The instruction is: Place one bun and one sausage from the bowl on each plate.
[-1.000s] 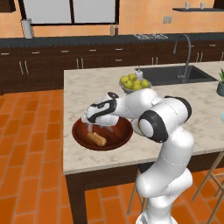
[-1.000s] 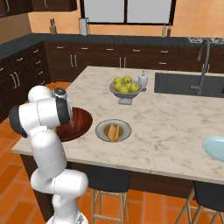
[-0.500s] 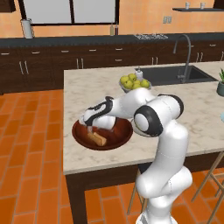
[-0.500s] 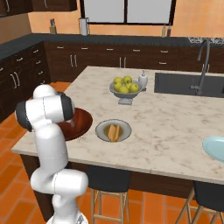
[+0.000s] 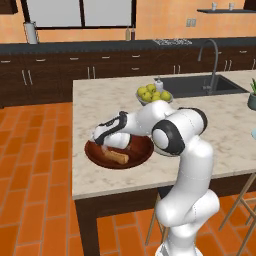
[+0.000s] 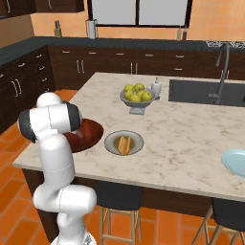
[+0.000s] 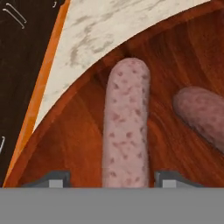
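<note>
Since a second ago the arm has pushed lower into the bowl (image 5: 141,156), its elbow folding closer to the counter, and the jaws have started to draw in. Closest to the gripper (image 7: 105,180), the sausage (image 7: 125,127) runs straight away from the hand, lying between the two fingertips (image 7: 54,179) with a gap still visible on each side, so the jaws stand partly apart and nothing is clamped yet (whether either pad already touches the rod I cannot tell). Just to the right of it lies a second sausage (image 7: 202,114), well clear of the fingers. Beyond the hand, in the left base view, a tan bun (image 5: 116,157) rests on the bowl floor. Farther off past the bowl, the grey plate (image 6: 136,138) already carries an orange bun (image 6: 124,144); the pale blue plate (image 6: 236,163) sits well apart at the counter's far end. The risk I see: a smooth round rod gripped near its end could roll or pivot out as the jaws close, or slip during the lift.
</note>
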